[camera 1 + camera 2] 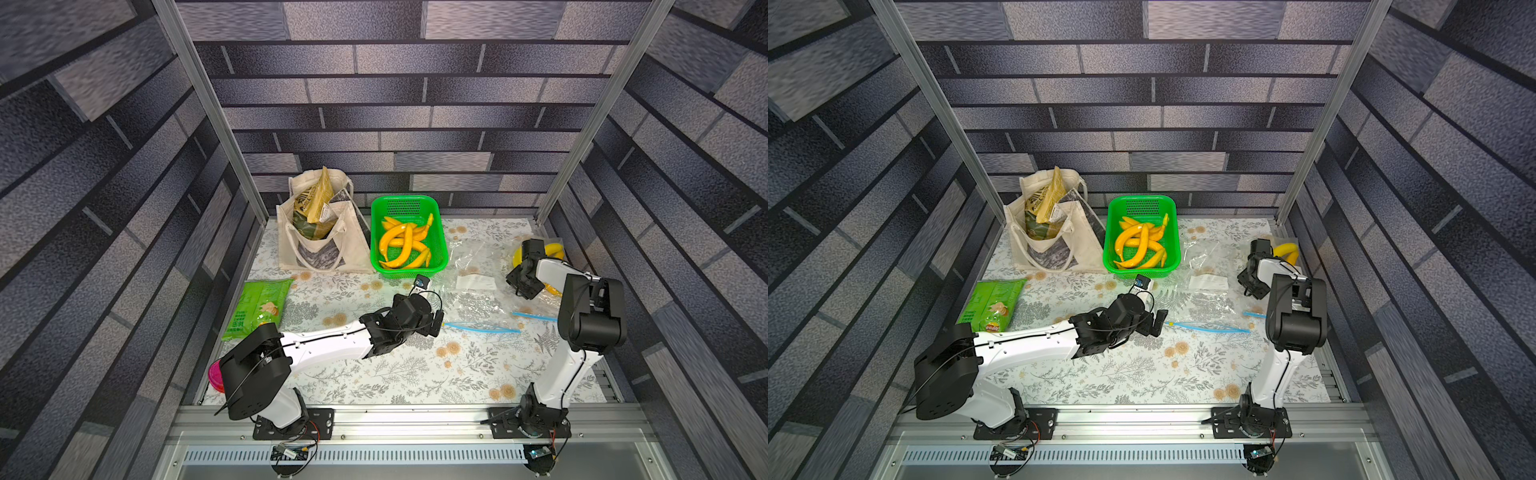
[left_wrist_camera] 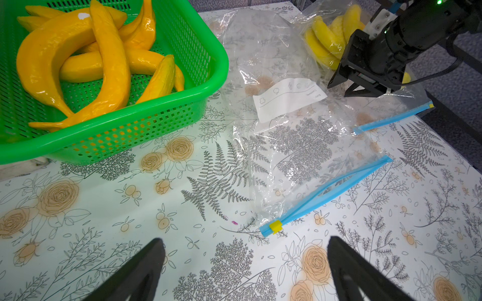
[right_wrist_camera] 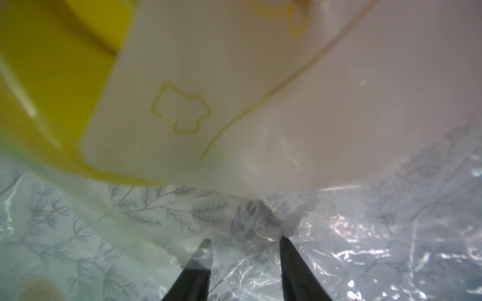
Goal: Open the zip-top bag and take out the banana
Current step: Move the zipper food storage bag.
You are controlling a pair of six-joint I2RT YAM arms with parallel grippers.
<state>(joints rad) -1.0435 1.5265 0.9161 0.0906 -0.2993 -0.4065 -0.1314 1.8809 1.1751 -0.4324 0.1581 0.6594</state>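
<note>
At the worktop's [image 1: 374, 374] far right corner the banana bunch [image 2: 326, 36] lies inside its zip-top bag [image 2: 383, 109], zip [image 2: 391, 119] seemingly shut. My right pincer [image 3: 244, 239] sits narrowed on the film, grip unclear; left pincer [image 2: 245, 239] gapes, empty.

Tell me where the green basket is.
In both top views, the green basket sits at the table's back, between the tote bag and a clear zip-top bag.

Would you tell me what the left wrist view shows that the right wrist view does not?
Only the left wrist: the basket of bananas, an empty bag with its slider, and the open left end effector. Only the right wrist: the full bag's label. Both: that bag, its yellow bunch, the right end effector, the tablecloth.
</note>
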